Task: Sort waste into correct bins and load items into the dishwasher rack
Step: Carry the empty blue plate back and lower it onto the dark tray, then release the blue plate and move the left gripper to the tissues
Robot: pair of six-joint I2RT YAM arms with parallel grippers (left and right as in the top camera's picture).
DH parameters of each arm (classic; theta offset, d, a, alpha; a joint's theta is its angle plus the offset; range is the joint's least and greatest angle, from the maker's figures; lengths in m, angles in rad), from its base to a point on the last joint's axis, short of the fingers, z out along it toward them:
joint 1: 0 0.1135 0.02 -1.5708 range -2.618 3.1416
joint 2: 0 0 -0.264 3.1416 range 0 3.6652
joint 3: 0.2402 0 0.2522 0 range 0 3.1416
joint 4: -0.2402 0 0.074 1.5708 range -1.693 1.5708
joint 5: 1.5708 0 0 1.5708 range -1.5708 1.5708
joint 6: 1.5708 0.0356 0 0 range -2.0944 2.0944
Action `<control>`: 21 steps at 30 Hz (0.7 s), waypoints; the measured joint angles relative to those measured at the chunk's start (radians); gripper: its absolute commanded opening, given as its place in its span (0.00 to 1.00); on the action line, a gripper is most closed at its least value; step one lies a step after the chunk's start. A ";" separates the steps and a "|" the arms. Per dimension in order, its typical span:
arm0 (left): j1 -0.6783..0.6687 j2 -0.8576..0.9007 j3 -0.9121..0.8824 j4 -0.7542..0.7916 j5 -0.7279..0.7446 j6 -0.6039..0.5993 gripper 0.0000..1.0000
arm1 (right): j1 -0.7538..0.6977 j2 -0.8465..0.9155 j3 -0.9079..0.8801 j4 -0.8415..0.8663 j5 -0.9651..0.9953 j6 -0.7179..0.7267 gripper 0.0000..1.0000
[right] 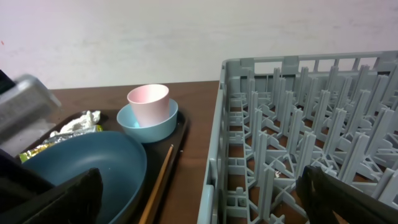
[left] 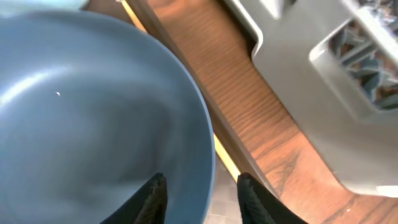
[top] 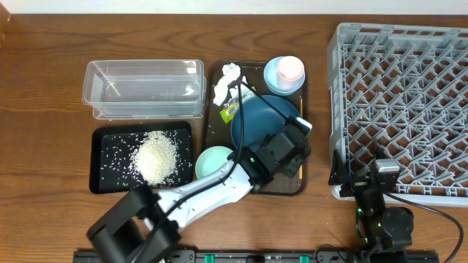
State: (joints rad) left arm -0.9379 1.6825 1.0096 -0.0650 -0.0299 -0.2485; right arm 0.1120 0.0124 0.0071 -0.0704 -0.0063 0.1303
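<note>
On the brown serving tray lies the dark blue dish (top: 259, 117) (left: 93, 112) (right: 81, 165). My left gripper (top: 296, 139) (left: 201, 178) is open astride its right rim, one finger over the inside and one outside, with a gap on both sides. A pink cup (top: 290, 69) (right: 149, 102) stands in the light blue bowl (top: 274, 80) (right: 155, 127). The mint-green bowl (top: 213, 162) sits at the tray's near left corner. Tissue (top: 228, 80) and a green-and-yellow wrapper (top: 230, 111) lie beside the dish. Rice (top: 155, 157) is heaped in the black tray (top: 99, 139). My right gripper (top: 358, 179) (right: 205, 199) is open and empty at the rack's (top: 398, 102) (right: 298, 124) near-left corner.
The clear tub (top: 142, 88) stands behind the black tray and holds nothing that I can see. The brown serving tray (top: 301, 183) lies between the bins and the rack, with a strip of bare wood between it and the rack's wall (left: 323, 62).
</note>
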 measured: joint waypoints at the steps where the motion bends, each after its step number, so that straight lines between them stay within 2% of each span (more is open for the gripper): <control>1: 0.006 -0.023 0.000 -0.007 0.000 -0.001 0.42 | 0.000 0.000 0.000 0.000 0.000 0.000 0.99; 5: 0.063 -0.150 0.001 -0.066 0.001 0.002 0.53 | 0.000 0.000 0.000 0.000 0.000 0.000 0.99; 8: 0.154 -0.227 0.051 -0.203 0.017 0.005 0.61 | 0.000 0.000 0.000 0.000 0.000 0.000 0.99; 10: 0.242 -0.248 0.124 -0.327 0.054 0.008 0.61 | 0.000 0.000 0.000 0.000 0.000 0.000 0.99; 15: 0.468 -0.206 0.378 -0.704 0.183 0.041 0.68 | 0.000 0.000 0.000 0.000 0.000 0.000 0.99; 18: 0.542 -0.143 0.520 -0.889 0.239 0.094 0.75 | 0.000 0.000 0.000 0.000 0.000 0.000 0.99; 21: 0.552 -0.095 0.579 -0.931 0.268 0.141 0.75 | 0.000 0.000 0.000 0.000 0.000 0.000 0.99</control>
State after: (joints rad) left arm -0.3862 1.5875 1.5887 -0.9958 0.2379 -0.1078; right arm 0.1120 0.0124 0.0071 -0.0708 -0.0063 0.1307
